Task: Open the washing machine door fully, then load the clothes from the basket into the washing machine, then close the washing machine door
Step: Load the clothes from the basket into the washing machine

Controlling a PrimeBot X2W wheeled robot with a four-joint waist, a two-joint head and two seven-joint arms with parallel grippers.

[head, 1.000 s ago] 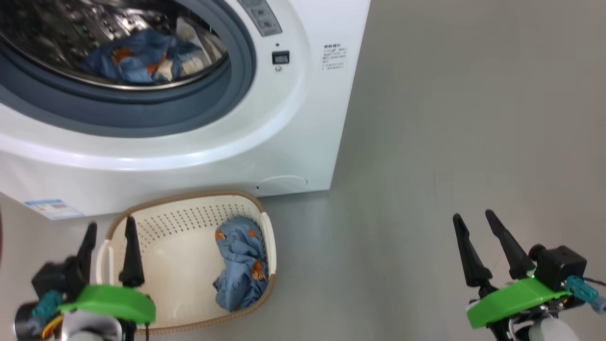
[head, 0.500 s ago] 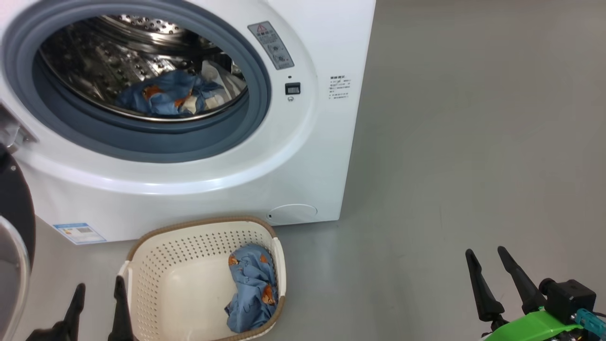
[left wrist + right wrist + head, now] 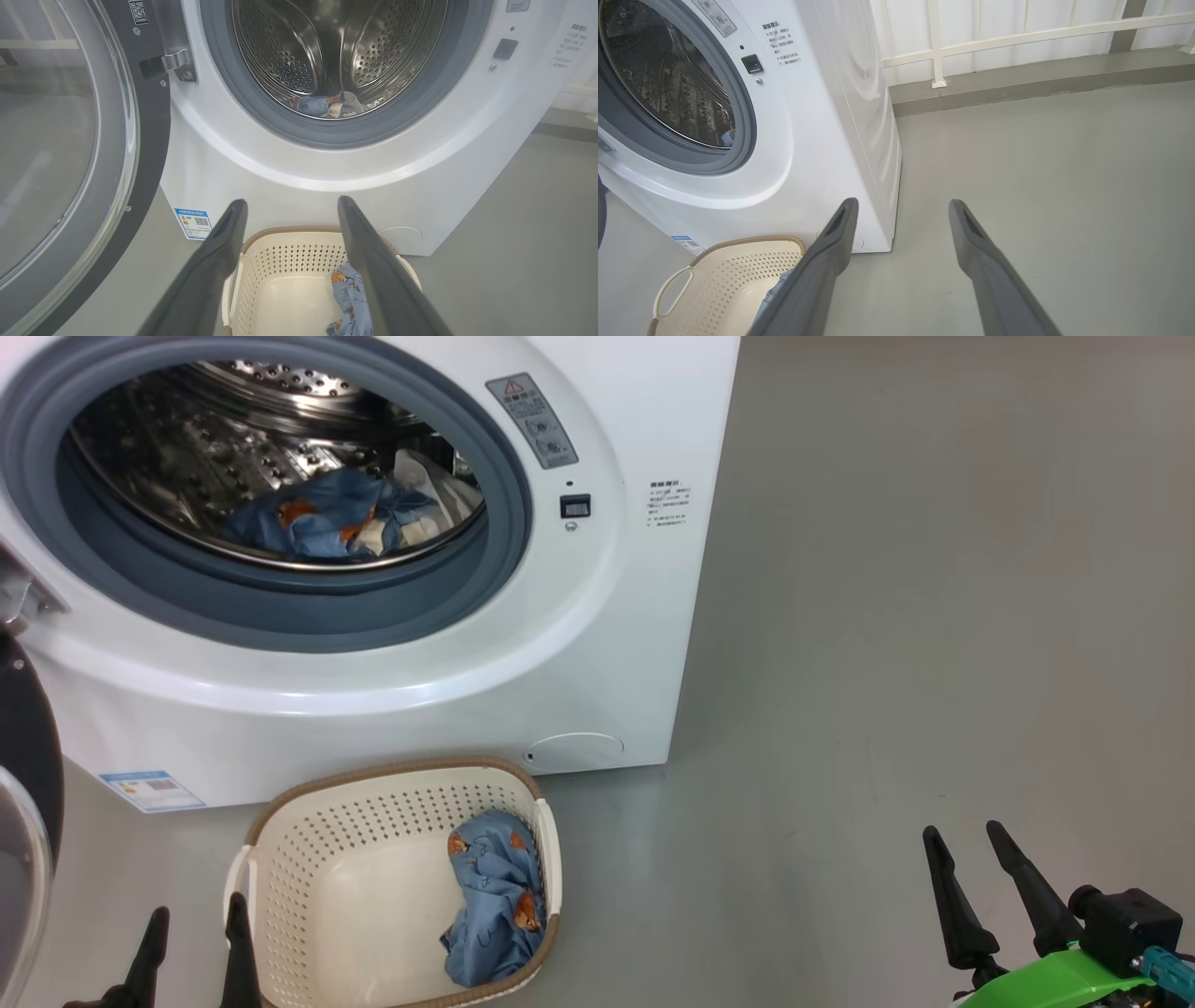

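The white washing machine [image 3: 597, 644] stands with its door [image 3: 70, 140] swung wide to the left, black rim and glass window showing. Light-blue printed clothes [image 3: 313, 523] lie in the steel drum [image 3: 336, 51]. On the floor in front sits the cream basket [image 3: 308, 859] with one more blue garment [image 3: 495, 905] at its right side. My left gripper [image 3: 196, 933] is open at the basket's near-left corner, fingers empty. My right gripper [image 3: 966, 854] is open over bare floor, well right of the basket.
Grey floor [image 3: 934, 616] stretches to the right of the machine. A white railing [image 3: 1017, 35] and a low kerb run along the back wall. A blue label sticker [image 3: 149, 791] marks the machine's lower left corner.
The head camera has pulled back and tilted up, so more of the drum opening and the door edge show. Both grippers now sit lower in the view, still open.
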